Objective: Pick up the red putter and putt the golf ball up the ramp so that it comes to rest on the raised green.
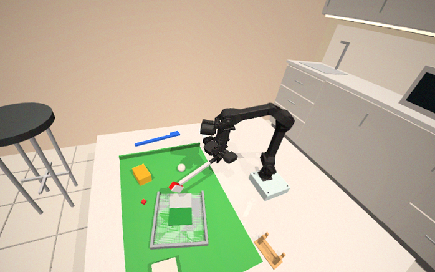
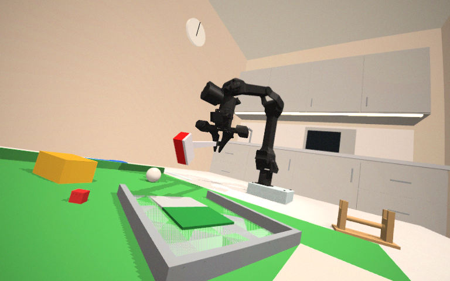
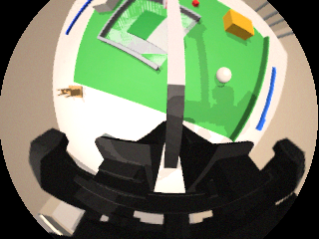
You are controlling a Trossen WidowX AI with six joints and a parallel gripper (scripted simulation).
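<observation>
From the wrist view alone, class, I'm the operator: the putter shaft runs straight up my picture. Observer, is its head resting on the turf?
Observer: No. In the exterior view the red putter head hangs in the air, well above the green mat.
Operator: Where is the head relative to the ramp?
Observer: From the top view it is over the mat just short of the grey-framed ramp, golf ball farther back.
Operator: Grip secure?
Observer: The gripper is shut on the shaft's end.
</observation>
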